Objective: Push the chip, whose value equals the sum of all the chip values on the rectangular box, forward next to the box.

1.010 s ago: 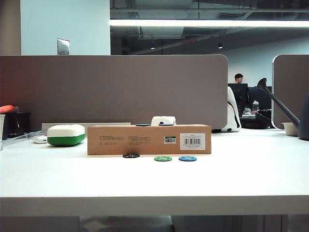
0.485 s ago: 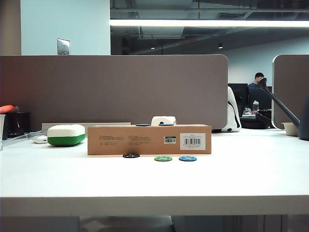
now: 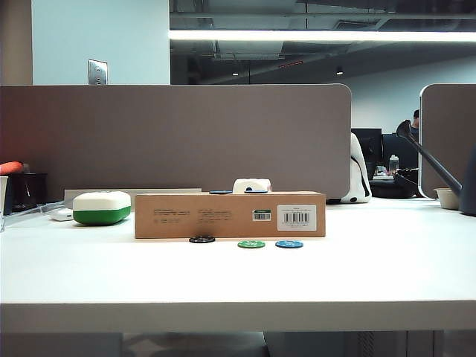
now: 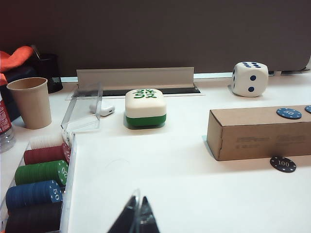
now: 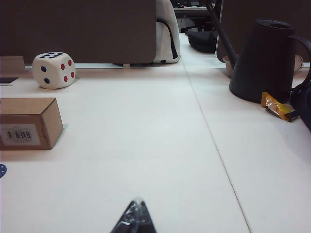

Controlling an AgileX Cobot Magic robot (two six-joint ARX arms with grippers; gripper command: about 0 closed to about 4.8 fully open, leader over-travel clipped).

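Observation:
The black chip point(image 3: 201, 239) marked 100 point(image 4: 283, 164) lies flat on the white table, right at the front face of the rectangular box point(image 3: 230, 215) point(image 4: 257, 136) point(image 5: 29, 124). A blue chip point(image 4: 288, 113) rests on top of the box. Neither arm shows in the exterior view. My left gripper point(image 4: 137, 206) hovers low over bare table, well short of the box and to the left of the chip, its fingers shut on nothing. My right gripper point(image 5: 137, 206) is also shut and empty, over bare table right of the box.
A green chip point(image 3: 251, 244) and a blue chip point(image 3: 289, 244) lie in front of the box. Nearby are a white-and-green case point(image 4: 145, 107), a big die point(image 4: 250, 78), a chip rack point(image 4: 41, 191), a paper cup point(image 4: 30, 102) and a black watering can point(image 5: 265, 60).
Nothing on the table has moved. Only a person in the far background has walked to the right.

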